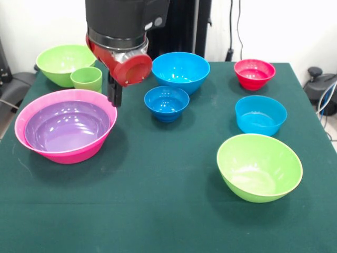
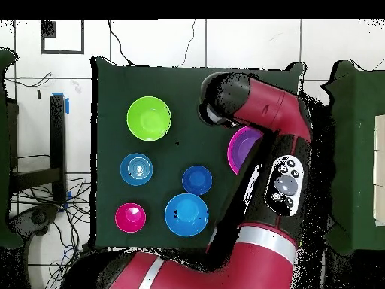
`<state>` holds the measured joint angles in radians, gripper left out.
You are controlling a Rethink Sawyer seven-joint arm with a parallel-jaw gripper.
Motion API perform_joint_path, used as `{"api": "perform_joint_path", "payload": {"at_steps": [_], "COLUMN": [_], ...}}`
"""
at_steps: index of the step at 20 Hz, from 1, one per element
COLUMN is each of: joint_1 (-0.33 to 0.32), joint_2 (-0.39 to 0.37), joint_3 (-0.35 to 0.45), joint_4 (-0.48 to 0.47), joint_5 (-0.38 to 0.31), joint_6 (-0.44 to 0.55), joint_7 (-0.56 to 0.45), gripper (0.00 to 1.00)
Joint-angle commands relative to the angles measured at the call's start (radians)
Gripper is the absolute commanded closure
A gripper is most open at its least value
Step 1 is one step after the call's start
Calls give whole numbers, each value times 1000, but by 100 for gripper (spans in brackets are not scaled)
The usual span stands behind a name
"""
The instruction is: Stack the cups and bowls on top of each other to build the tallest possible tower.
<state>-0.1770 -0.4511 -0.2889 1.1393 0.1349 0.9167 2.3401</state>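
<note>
Purple bowl nested inside pink bowl as tower base; hovered just beside its rim, claw empty, open or closed impossible to tell.

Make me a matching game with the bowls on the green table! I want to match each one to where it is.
Things:
1. purple bowl
2. light green cup
3. small red bowl
4. small blue bowl

Places:
A. in front of the big blue bowl
B. inside the pink bowl
C. at a back corner of the table, beyond a blue bowl
D. right beside a lime green bowl at the back

Pairs: 1-B, 2-D, 3-C, 4-A
</note>
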Motion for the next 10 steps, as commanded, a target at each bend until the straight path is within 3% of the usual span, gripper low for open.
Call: {"api": "perform_joint_path", "payload": {"at_steps": [1, 10], "joint_1": [-1, 34], "joint_2": [37, 8], "joint_3": [109, 82], "joint_4": [17, 2], "joint_5": [-3, -10], "joint_6": [-4, 55], "joint_7": [27, 43], "gripper": [100, 100]}}
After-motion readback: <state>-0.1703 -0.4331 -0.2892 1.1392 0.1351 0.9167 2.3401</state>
